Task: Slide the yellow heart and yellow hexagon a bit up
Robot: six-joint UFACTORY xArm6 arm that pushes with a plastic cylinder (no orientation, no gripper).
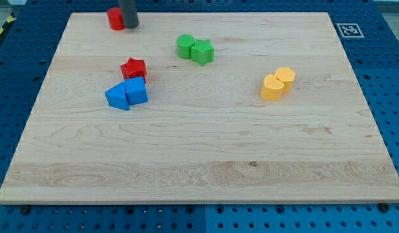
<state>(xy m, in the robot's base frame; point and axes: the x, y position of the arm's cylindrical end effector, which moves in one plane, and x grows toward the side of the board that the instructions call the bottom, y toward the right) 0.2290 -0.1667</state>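
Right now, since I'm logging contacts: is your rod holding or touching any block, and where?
Nothing is held; a rod cannot grip. My tip stands at the view's top, against the right side of the red block, far from the yellow heart and yellow hexagon.

A yellow heart (271,88) lies flat on the wooden tabletop (199,162), touching a yellow hexagon (285,77) that sits just toward the view's upper right of it, both toward the tabletop's right side.

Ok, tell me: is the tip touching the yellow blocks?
No: my tip sits beside the red block at the view's top, far from the yellow heart and yellow hexagon.
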